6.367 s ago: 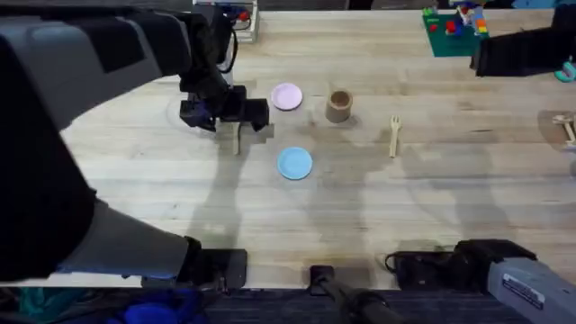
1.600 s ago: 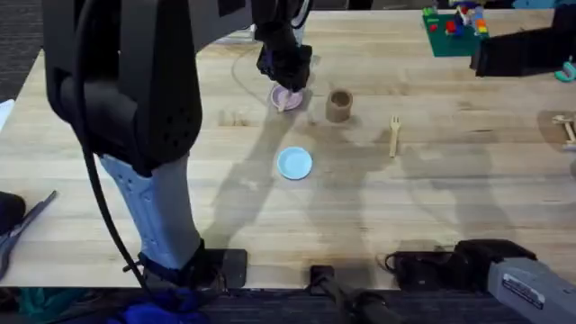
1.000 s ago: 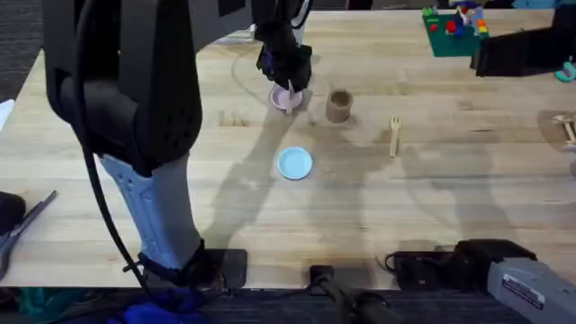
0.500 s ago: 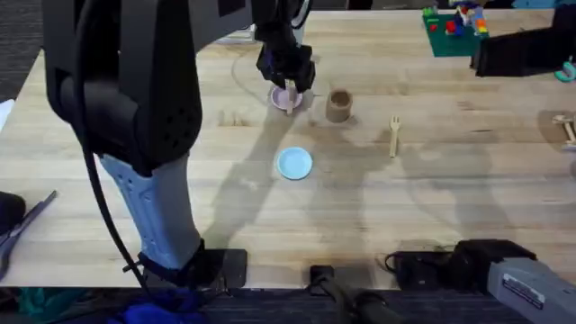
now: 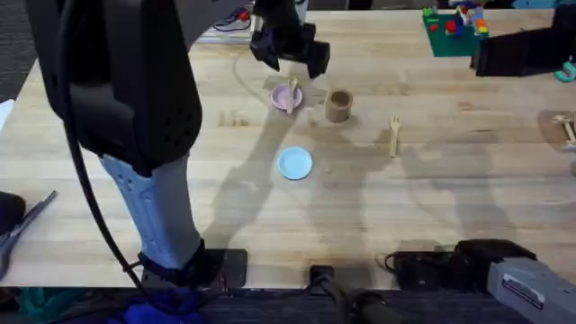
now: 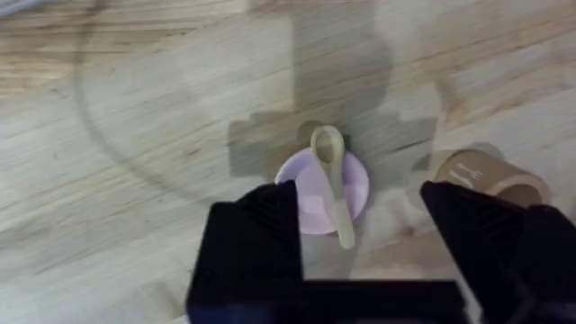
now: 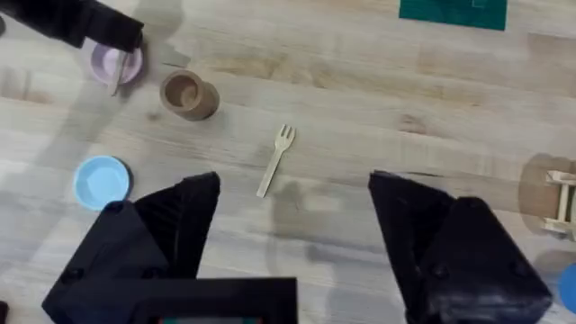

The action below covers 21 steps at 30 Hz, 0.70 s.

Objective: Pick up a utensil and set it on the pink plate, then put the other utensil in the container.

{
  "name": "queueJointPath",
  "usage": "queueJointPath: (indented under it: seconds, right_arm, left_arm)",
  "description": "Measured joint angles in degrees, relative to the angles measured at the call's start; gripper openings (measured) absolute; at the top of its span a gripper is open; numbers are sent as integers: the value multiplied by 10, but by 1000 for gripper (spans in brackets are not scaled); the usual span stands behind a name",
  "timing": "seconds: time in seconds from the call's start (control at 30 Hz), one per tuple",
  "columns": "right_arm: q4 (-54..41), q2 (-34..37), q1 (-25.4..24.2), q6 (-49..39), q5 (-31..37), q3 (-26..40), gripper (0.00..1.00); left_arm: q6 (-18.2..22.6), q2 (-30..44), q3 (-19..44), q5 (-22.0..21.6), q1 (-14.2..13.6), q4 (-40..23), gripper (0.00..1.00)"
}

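**Resting on the pink plate, one utensil down and the fork waiting**

Lying across the pink plate is the spoon, its bowl poking just past the rim on one side and its handle overhanging the other. So the first half of the job is looking finished. The left gripper is hanging above the plate with its fingers spread wide and nothing between them; in the overhead view it is sitting just beyond the plate, toward the far side of the table.

The second half is looking untouched. The fork is lying flat on bare wood, well apart from the brown cup, which is standing upright and open-mouthed just beside the pink plate. The right gripper is hovering high over the table with its fingers also spread and empty, the fork lying in plain sight ahead of it.

Room for moving is looking generous around the fork: open wood is surrounding it on every side. The cup is the tighter spot, with the plate and the left arm crowding one flank, and the blue plate sitting nearer the bases. A green block board and a small wooden piece are occupying the far right edge, clear of the likely path.
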Motion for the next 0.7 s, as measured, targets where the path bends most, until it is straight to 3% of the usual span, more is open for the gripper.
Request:
queueJointPath:
  seconds: [0.23,0.53,0.7]
  right_arm:
    - [0,0,0,0,0,0,996]
    - [0,0,0,0,0,0,996]
    - [0,0,0,0,0,0,995]
  left_arm:
    - [7,0,54,0,0,-76,990]
    - [17,-4,64,0,0,-131,995]
    - [17,-50,64,-11,0,-157,993]
